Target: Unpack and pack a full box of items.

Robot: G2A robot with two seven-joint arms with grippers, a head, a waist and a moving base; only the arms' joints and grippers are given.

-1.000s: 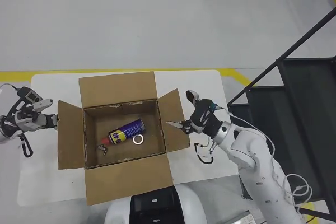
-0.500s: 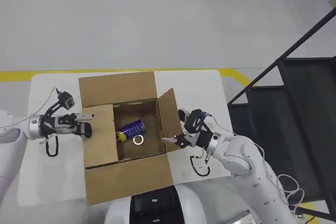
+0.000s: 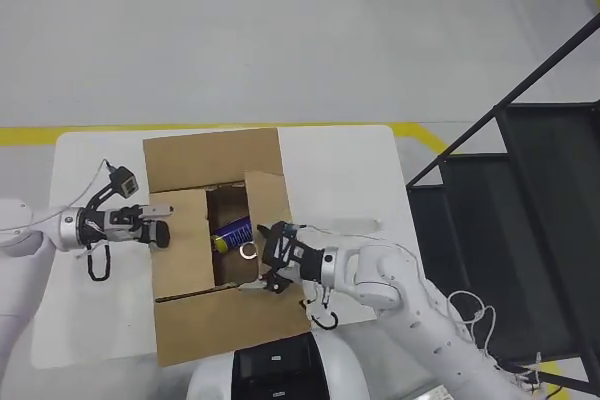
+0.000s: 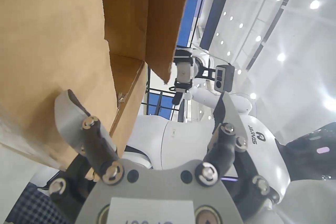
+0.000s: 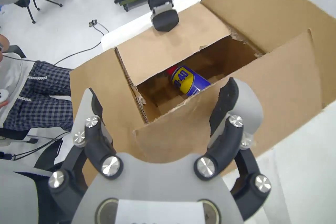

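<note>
An open cardboard box (image 3: 220, 320) stands mid-table. Inside lie a blue and yellow spray can (image 3: 232, 232) and a small roll of tape (image 3: 248, 251). My left gripper (image 3: 158, 225) is open and rests on the left flap, which is folded in over the box; one finger (image 4: 71, 107) touches the cardboard (image 4: 52, 25). My right gripper (image 3: 272, 258) is open and pressed against the right flap (image 5: 275, 83), which stands tilted inward. Through the gap between the flaps I see the can (image 5: 187, 80). The left gripper's pad (image 5: 165, 20) lies on the left flap.
The white table (image 3: 340, 160) has bare room to the right of the box. The back flap (image 3: 212, 158) and the front flap lie spread outward. A black stair frame (image 3: 520, 170) stands to the right, off the table.
The right gripper has moved left and pushed the right flap up and in over the box. The left gripper first folded the left flap inward and now holds nearly still on it.
</note>
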